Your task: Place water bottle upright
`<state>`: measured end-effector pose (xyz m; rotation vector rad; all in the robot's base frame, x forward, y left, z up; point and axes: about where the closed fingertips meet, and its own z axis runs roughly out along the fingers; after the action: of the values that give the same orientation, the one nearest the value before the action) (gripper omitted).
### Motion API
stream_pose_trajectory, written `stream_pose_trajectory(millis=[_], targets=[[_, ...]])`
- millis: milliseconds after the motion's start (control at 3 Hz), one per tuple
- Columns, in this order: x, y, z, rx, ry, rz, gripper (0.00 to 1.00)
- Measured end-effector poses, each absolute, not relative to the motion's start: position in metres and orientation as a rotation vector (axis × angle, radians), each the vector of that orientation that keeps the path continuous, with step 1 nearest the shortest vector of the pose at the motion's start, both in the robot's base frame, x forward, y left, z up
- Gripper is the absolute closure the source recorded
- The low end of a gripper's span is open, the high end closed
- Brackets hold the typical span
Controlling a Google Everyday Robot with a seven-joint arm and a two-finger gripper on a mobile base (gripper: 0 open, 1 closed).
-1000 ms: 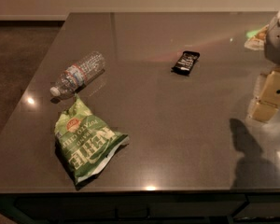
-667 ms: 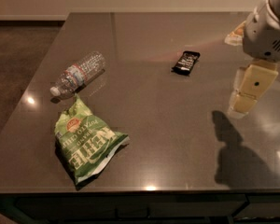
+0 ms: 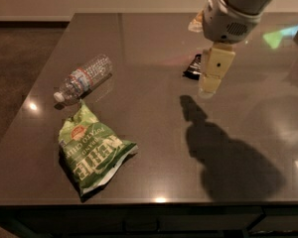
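The water bottle [image 3: 83, 78] lies on its side on the dark table [image 3: 154, 148] at the left, white cap toward the near left edge, label band near its middle. My gripper [image 3: 210, 86] hangs above the table at the upper right, well right of the bottle and apart from it. It holds nothing that I can see.
A green chip bag [image 3: 93, 153] lies flat just in front of the bottle's cap end. A small black object [image 3: 192, 66] lies partly behind my gripper. My arm's shadow falls on the table at the front right. The table's left and front edges are near.
My gripper and arm have moved left, from the table's right edge toward the middle, now covering part of the black object. The bottle and bag have not moved.
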<state>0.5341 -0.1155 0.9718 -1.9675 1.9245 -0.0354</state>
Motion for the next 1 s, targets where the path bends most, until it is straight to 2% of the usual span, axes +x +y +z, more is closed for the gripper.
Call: stream_pose_trajectory(millis=[667,1000], targets=[[0.624,-0.027,0.963,-2.201,1.663,-0.048,0.0],[0.64,0.001,0.957,-2.264,1.59,-0.05,0.0]])
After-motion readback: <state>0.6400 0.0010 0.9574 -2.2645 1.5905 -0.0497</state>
